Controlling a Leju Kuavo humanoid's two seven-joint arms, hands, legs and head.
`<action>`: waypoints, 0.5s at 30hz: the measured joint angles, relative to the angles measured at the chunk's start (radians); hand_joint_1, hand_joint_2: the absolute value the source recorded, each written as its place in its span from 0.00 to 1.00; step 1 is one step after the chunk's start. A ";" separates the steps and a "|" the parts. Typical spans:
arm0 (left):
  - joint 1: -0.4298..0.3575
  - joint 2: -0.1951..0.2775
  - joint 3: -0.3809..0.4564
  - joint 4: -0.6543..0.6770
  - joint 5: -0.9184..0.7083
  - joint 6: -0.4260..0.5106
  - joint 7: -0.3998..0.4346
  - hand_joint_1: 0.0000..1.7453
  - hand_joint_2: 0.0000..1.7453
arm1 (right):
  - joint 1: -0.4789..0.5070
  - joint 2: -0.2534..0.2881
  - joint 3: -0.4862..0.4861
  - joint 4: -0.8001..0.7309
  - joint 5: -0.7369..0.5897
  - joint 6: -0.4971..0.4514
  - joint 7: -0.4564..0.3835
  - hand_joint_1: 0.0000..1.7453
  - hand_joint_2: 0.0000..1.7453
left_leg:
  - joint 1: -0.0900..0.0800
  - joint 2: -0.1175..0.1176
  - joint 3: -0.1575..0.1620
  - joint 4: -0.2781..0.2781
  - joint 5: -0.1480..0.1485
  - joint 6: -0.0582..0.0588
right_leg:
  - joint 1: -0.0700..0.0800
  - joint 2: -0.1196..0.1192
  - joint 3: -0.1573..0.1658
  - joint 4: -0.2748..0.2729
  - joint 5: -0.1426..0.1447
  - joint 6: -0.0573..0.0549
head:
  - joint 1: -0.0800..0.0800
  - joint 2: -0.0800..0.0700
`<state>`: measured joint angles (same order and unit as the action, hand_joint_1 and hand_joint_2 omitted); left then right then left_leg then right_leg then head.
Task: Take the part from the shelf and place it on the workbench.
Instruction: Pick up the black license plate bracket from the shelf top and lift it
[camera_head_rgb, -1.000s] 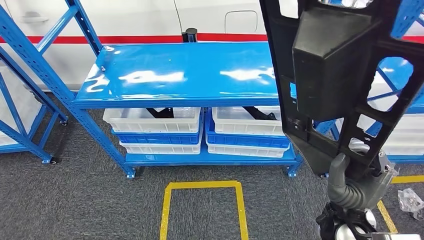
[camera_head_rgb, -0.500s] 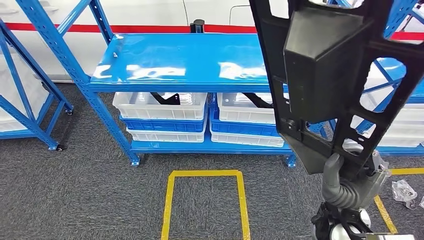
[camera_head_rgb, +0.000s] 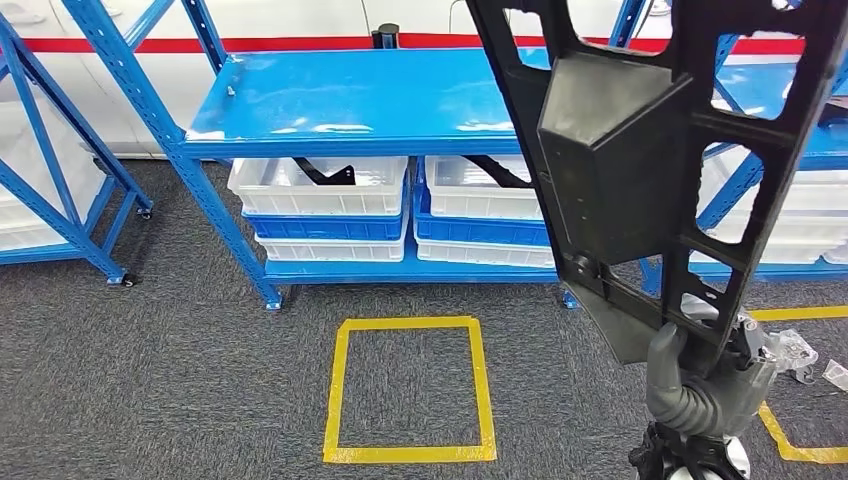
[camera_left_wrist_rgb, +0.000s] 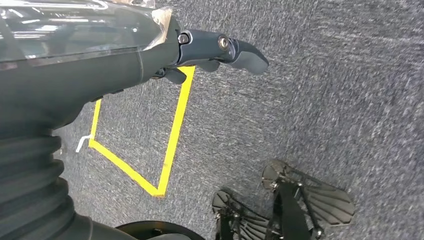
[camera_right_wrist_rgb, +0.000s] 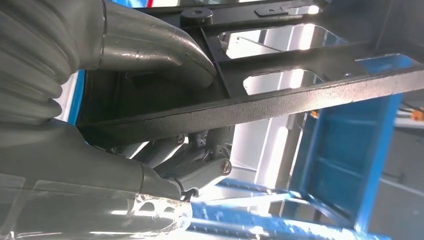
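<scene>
Shelving in blue steel stands ahead across the carpet with white bins beneath, and the black part rises upright, gripped at its lower end by the right hand. Left hand hangs over the floor holding nothing, fingers loosely extended. Carrying well likely means keeping the tall part steady and clear of the uprights.

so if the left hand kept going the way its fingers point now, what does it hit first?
Likely the grey carpet floor. The left hand hangs empty with its fingers aimed down past the yellow tape square; nothing shows in between, though depth is unclear.
</scene>
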<state>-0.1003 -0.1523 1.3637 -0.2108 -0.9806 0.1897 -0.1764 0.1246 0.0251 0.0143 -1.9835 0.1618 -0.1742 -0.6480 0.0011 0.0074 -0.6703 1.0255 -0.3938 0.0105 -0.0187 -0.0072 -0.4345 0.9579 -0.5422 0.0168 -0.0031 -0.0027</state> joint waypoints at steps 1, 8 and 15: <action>0.001 -0.001 0.000 0.000 0.000 0.001 0.006 0.00 1.00 | -0.001 0.000 0.000 0.000 0.002 0.001 -0.001 1.00 1.00 | 0.002 -0.003 -0.016 0.042 -0.045 -0.006 | -0.003 -0.005 -0.010 0.000 0.009 -0.012 | -0.001 0.000; -0.001 -0.010 -0.001 0.000 0.006 0.019 0.027 0.00 1.00 | -0.011 0.000 0.002 0.010 0.005 0.004 -0.005 1.00 1.00 | 0.013 0.018 0.045 0.143 -0.089 -0.020 | 0.003 -0.059 -0.063 0.004 0.053 -0.012 | -0.005 0.000; -0.002 -0.009 -0.001 0.000 0.007 0.000 0.021 0.00 1.00 | -0.018 -0.004 0.004 0.010 0.014 -0.003 -0.006 1.00 1.00 | -0.001 0.025 0.145 -0.053 -0.078 0.030 | 0.012 -0.088 -0.084 0.034 0.049 0.020 | -0.001 0.000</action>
<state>-0.1018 -0.1614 1.3627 -0.2106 -0.9737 0.1893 -0.1555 0.1070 0.0210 0.0181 -1.9731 0.1756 -0.1771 -0.6542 0.0004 0.0322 -0.5256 0.9727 -0.4720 0.0400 -0.0072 -0.0948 -0.5183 0.9922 -0.4929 0.0367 -0.0043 -0.0027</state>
